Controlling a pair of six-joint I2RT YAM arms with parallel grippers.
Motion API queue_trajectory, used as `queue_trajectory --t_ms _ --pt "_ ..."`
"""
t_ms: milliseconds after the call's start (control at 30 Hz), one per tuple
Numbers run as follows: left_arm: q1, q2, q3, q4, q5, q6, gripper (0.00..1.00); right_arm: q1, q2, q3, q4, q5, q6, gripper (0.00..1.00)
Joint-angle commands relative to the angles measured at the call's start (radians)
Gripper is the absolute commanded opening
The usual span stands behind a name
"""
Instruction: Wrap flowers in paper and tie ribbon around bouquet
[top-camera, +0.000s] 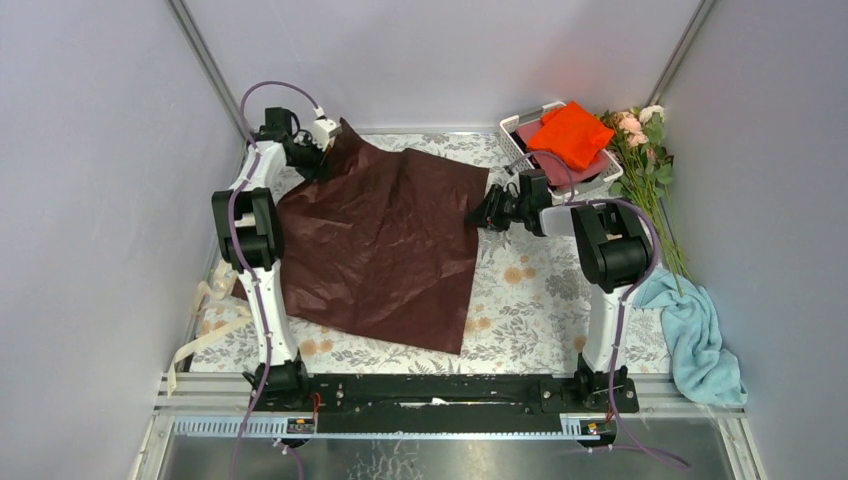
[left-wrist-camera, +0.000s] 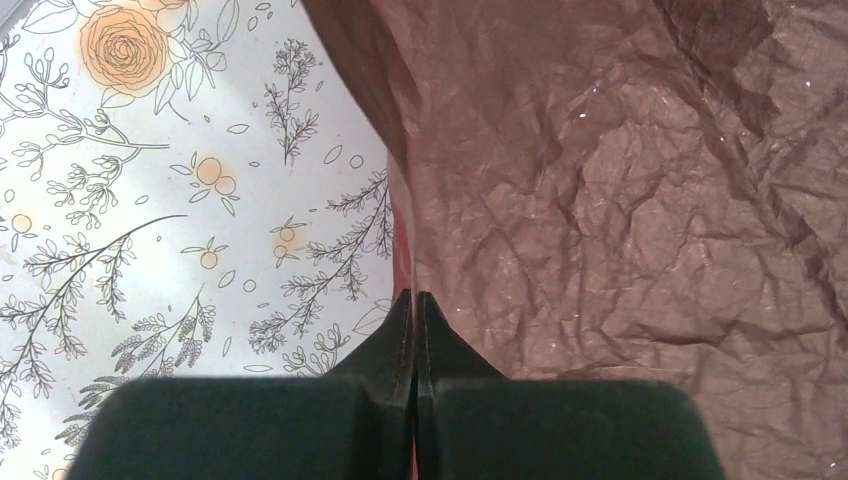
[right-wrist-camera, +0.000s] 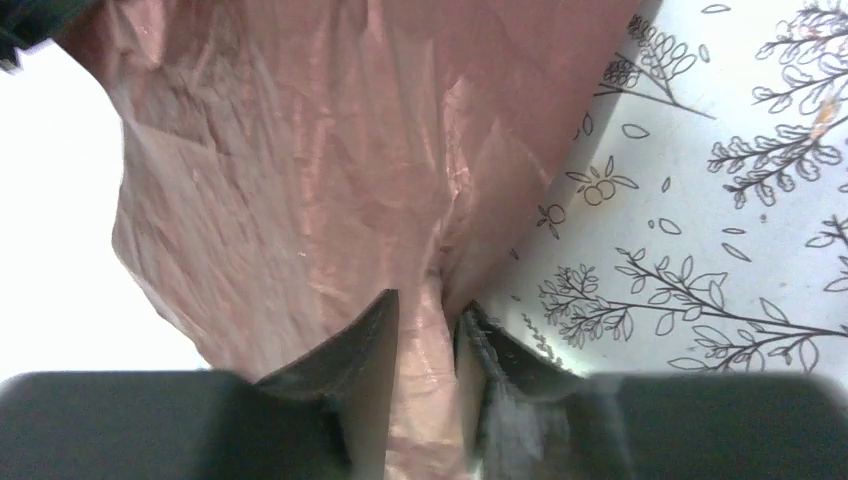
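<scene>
top view: the crinkly dark red wrapping paper sheet (top-camera: 385, 245) lies on the floral counter (top-camera: 540, 290) toward its left edge, left hand (top-camera: 318, 150) at the sheet's far left corner, right hand (top-camera: 482, 215) at its far right.
left wrist: left hand (left-wrist-camera: 414, 298) pressed together, pinching the paper's edge.
right wrist: right hand (right-wrist-camera: 428, 300) part-spread around a paper fold.

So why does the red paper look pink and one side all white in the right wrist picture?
Right wrist view: light seems to shine through the crinkly dark red wrapping paper sheet, so it looks pale pink; the left edge is glared out white. Top view: it looks deep maroon.
</scene>
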Motion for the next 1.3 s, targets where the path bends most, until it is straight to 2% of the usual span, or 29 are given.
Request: queue_trajectory --t_ms 0,67,200,367,500,633,767,800,833,867,900,933,967,1000,1067,1133,1200,1267 --pt "0.005 -0.011 -0.008 0.060 -0.012 0.029 0.00 0.013 -0.029 0.001 0.073 -0.002 0.071 0.18" --pt "0.004 -0.017 -0.023 0.084 -0.018 0.009 0.00 0.012 -0.079 -0.017 0.041 0.051 0.056 0.00" --pt "-0.024 -0.043 -0.085 0.168 -0.069 -0.032 0.00 0.014 -0.201 -0.087 -0.064 0.138 0.013 0.00" --pt "-0.147 -0.056 -0.137 0.229 -0.116 -0.043 0.00 0.034 -0.446 -0.249 -0.264 0.343 -0.063 0.00" --pt "-0.209 -0.046 -0.115 0.281 -0.118 -0.101 0.00 0.034 -0.661 -0.387 -0.395 0.508 -0.073 0.00" --pt "-0.235 -0.007 -0.067 0.339 -0.201 -0.141 0.00 0.034 -0.773 -0.508 -0.411 0.514 -0.008 0.00" --pt "-0.244 0.052 0.023 0.334 -0.276 -0.192 0.00 0.036 -0.852 -0.556 -0.467 0.571 0.007 0.00" --pt "-0.245 0.059 0.036 0.331 -0.282 -0.202 0.12 0.036 -0.872 -0.551 -0.493 0.609 0.002 0.00" --pt "-0.246 0.061 0.045 0.329 -0.285 -0.209 0.47 0.036 -0.892 -0.539 -0.521 0.635 -0.003 0.17" --pt "-0.250 0.058 0.050 0.328 -0.299 -0.212 0.77 0.036 -0.909 -0.514 -0.553 0.670 -0.009 0.45" --pt "-0.256 0.053 0.058 0.328 -0.325 -0.213 0.95 0.036 -0.928 -0.487 -0.589 0.716 -0.015 0.67" --pt "-0.263 0.042 0.068 0.332 -0.370 -0.217 0.98 0.036 -0.945 -0.454 -0.634 0.764 -0.029 0.84" --pt "-0.268 0.030 0.081 0.337 -0.414 -0.229 0.99 0.039 -0.964 -0.425 -0.664 0.813 -0.046 0.96" --pt "-0.269 0.013 0.098 0.337 -0.453 -0.252 0.99 0.053 -0.987 -0.401 -0.676 0.869 -0.069 0.99" --pt "-0.270 -0.035 0.123 0.312 -0.527 -0.295 0.99 0.112 -1.017 -0.377 -0.648 0.971 -0.130 1.00" --pt "-0.270 -0.115 0.086 0.272 -0.560 -0.309 0.99 0.179 -0.975 -0.333 -0.643 1.059 -0.172 1.00" --pt "-0.272 -0.240 -0.043 0.251 -0.551 -0.303 0.99 0.241 -0.879 -0.267 -0.665 1.123 -0.210 0.99" --pt "-0.276 -0.374 -0.231 0.225 -0.502 -0.269 0.99 0.272 -0.762 -0.198 -0.662 1.059 -0.258 0.91"
